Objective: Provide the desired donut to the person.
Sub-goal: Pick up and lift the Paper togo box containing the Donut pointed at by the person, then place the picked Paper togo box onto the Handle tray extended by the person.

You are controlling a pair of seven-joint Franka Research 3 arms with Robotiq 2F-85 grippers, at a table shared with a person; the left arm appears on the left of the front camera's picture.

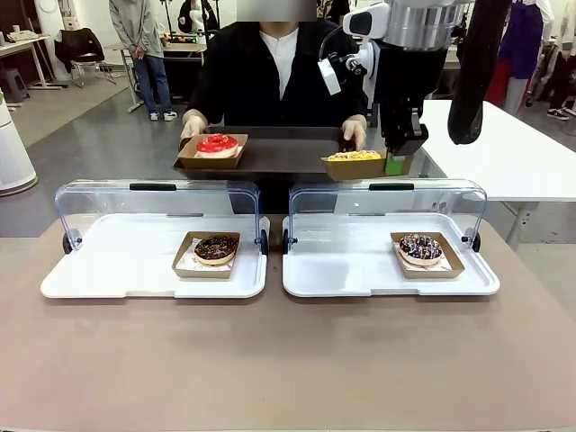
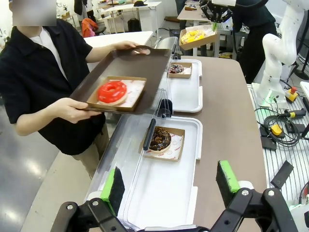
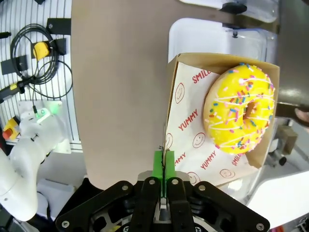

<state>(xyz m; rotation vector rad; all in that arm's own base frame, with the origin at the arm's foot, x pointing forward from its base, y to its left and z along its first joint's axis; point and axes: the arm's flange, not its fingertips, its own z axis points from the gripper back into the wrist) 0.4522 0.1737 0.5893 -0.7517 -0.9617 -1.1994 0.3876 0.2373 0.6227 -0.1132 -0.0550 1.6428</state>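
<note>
Brown tabletop (image 1: 288, 360) fills my front view, with two white trays (image 1: 153, 261) side by side under raised clear lids, each carrying a chocolate donut (image 1: 216, 248) in a cardboard boat. At 12 o'clock across the table I see the person (image 1: 270, 72) in black holding a dark tray (image 1: 279, 148) with both hands. On it, toward 10 o'clock, sits a red donut (image 1: 217, 144) in its boat. My right gripper (image 1: 396, 162) hangs at 1 o'clock beyond that tray's right end, its green pads (image 3: 163, 166) clamped tight on the edge of a boat (image 3: 193, 145) holding the yellow sprinkled donut (image 3: 240, 108); whether that boat touches the tray I cannot tell. My left gripper (image 2: 169, 183) is released, fingers spread wide with nothing between them, above the near end of one white tray.
</note>
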